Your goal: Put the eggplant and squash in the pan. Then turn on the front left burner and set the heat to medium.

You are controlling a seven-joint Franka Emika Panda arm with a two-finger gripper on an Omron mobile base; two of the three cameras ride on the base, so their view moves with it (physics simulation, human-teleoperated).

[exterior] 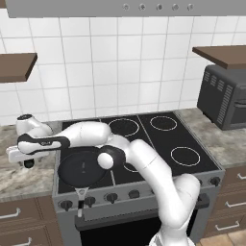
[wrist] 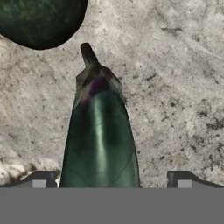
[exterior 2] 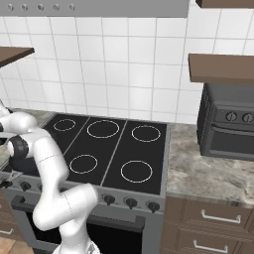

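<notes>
In the left base view the arm bends left across the pan (exterior: 82, 167), its end effector (exterior: 28, 161) low over the tabletop (exterior: 24, 178) at middle left. In the hand view the eggplant (wrist: 99, 135) lies between wide-spread fingertips (wrist: 40, 178); the squash (wrist: 41, 19) sits at upper left.

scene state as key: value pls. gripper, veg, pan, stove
gripper: two-finger gripper open, fingertips either side of the eggplant, not closed on it
eggplant: dark oval eggplant lying on the speckled stone counter, stem pointing away from the hand
squash: round dark green squash beside the eggplant's stem end, apart from it
pan: round dark frying pan on the black glass stove, front left, nothing seen inside
arm: reached left over the counter
</notes>
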